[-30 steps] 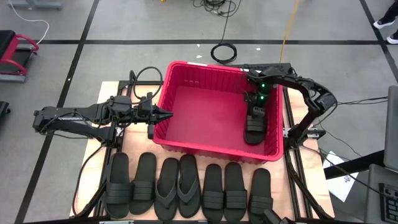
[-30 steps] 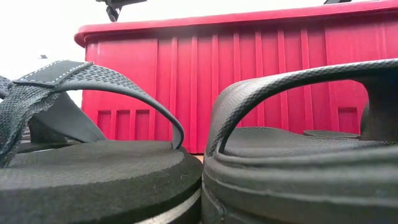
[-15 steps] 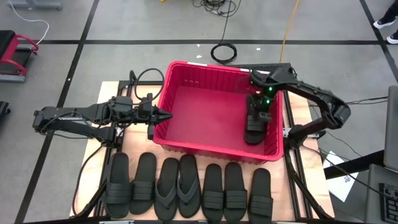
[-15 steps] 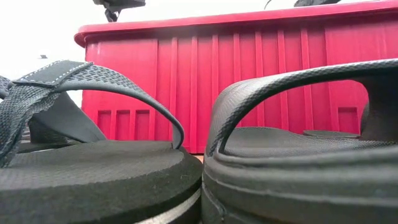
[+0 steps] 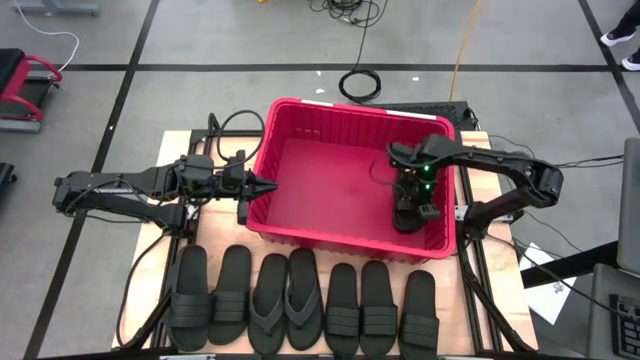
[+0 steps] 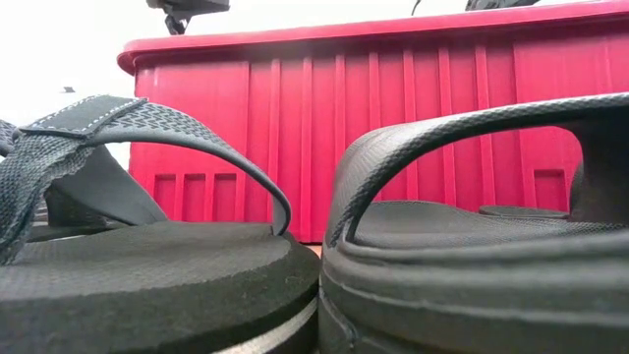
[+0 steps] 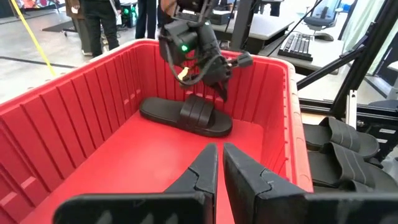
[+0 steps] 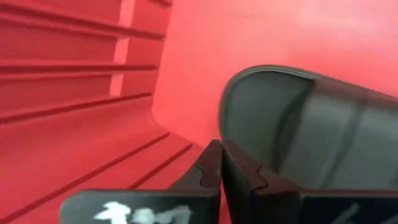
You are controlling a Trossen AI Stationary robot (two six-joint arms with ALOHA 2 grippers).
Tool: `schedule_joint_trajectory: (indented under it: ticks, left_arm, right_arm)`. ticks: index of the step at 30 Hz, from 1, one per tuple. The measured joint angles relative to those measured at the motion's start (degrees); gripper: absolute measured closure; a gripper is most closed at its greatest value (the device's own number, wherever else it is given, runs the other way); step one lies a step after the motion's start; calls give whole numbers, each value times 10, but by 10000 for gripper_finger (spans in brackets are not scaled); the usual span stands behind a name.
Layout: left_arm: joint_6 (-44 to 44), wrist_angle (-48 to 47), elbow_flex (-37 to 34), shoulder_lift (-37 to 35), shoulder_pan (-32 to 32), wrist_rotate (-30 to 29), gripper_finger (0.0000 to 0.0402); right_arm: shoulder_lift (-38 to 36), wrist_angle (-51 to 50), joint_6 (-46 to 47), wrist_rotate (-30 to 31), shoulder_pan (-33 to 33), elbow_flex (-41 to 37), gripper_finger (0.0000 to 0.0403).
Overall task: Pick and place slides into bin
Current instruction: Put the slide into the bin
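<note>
Red bin (image 7: 292, 118) holds one slide (image 7: 186, 116); both arms' fingers clenched, empty

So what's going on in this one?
A two-arm robot is moving black slides into the red bin. One slide lies flat inside by the bin's right wall, with the right gripper shut and empty just above it. Seven sandals wait in a row in front of the bin. The left gripper waits, shut, at the bin's left rim.

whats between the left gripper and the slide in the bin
Only bare red floor of the bin lies between the left gripper and the slide, per left wrist view.
</note>
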Motion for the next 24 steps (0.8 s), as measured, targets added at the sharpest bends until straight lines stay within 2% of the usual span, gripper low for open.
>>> schedule_joint_trajectory:
  ticks: [9,19,24]
  left_arm:
    - [5,-3,0,0,0,0,376]
    - [7,-3,0,0,0,0,376]
    - [7,-3,0,0,0,0,376]
  right_arm:
    - [0,82,55,1,21,-13,403]
    - [0,80,65,-2,29,-15,403]
    - [0,93,72,1,29,-49,403]
